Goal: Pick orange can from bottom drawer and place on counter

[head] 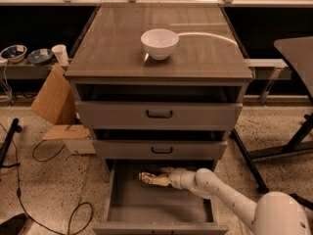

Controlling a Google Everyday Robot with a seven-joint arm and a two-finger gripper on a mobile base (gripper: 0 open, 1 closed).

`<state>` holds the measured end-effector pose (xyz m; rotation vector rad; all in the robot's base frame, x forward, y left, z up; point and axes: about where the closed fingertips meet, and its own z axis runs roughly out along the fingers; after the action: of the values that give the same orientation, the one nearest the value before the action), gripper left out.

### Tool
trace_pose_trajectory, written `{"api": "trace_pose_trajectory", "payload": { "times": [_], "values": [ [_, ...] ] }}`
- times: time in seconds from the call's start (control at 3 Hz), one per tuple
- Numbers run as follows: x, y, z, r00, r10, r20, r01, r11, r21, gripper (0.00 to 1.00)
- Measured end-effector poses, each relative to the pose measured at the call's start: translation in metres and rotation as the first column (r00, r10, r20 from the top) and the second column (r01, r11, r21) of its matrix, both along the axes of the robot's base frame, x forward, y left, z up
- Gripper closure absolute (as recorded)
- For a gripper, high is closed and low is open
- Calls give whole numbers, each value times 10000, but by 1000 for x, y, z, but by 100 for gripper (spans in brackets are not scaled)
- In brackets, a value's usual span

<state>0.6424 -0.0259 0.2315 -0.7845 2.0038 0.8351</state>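
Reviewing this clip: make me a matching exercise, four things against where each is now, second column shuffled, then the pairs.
1 white bowl
2 orange can
3 gripper
4 white cup

A on the low shelf at far left
B at the back of the open bottom drawer
C on the counter
D reaching in from the right, at the can

Pairs: 1-C, 2-B, 3-D, 4-A

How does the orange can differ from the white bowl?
The orange can is smaller than the white bowl. The can is mottled golden-brown; the bowl is plain white. The can is in the bottom drawer, at the gripper; the bowl stands on the counter.
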Motion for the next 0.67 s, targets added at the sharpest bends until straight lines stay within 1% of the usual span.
{"api": "trace_pose_trajectory", "payload": {
  "times": [0.33, 0.67],
  "values": [
    [-24, -3, 11, 9991, 47, -428, -54, 9998, -169, 100],
    [-44, -18, 37, 9982, -335, -492, 311, 9983, -484, 100]
  ]
}}
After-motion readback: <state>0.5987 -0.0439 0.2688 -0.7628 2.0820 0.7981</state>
